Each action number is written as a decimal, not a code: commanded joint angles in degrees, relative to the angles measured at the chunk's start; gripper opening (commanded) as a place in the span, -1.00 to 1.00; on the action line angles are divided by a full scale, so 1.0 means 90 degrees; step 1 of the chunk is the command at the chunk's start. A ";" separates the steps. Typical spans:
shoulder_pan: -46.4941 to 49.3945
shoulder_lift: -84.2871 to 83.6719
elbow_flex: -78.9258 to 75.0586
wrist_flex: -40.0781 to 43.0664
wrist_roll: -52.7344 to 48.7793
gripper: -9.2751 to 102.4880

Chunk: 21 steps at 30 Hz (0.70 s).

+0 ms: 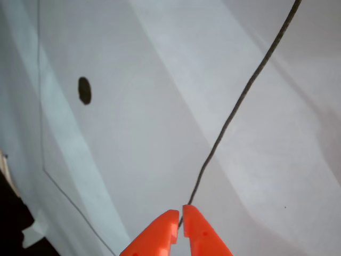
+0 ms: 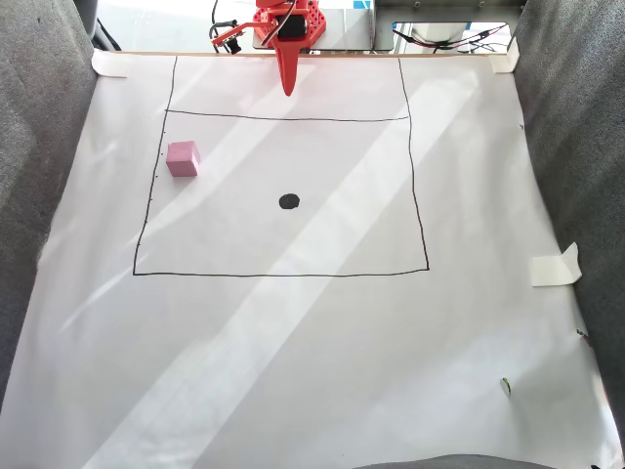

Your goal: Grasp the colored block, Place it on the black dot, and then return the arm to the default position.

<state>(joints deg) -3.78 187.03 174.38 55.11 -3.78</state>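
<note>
Seen in the fixed view: white paper (image 2: 312, 371) spread over the bench, taped at the corners, with a hand-drawn black frame (image 2: 426, 234) on it and a cross line near its top. Pink block (image 2: 183, 157) resting flat on the paper inside the frame, close to the left line, just below the cross line, untouched. Black dot (image 2: 289, 201) near the middle of the frame, bare, well apart from the block, down and to the right of it. Orange arm (image 2: 285, 27) at the far top edge of the paper, folded back, its tool (image 2: 287, 90) pointing down toward the cross line, tips stopping short of it, far from block and dot alike. In the other view: tool (image 1: 181, 214) entering from the bottom edge, both orange fingers (image 1: 205, 237) pressed together at the tips, only a thin slit between, nothing gripped. Dot (image 1: 84, 90) there at upper left as a dark oval, a drawn line (image 1: 234, 114) running from the top right down to the tips, another thin line (image 1: 41, 106) along the left. Broad bands of sunlight slanting across the paper in both views. Loose piece of tape (image 2: 555, 266) at the right edge of the paper in the fixed view.
</note>
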 commanded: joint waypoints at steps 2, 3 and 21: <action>0.0107 0.0029 -0.0039 -0.0098 0.0127 -0.84; 0.0107 0.0029 -0.0039 -0.0098 0.0146 -0.84; 0.0107 0.0029 -0.0029 -0.0117 0.0293 -0.84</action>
<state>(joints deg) -2.64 187.03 174.38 54.93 -1.49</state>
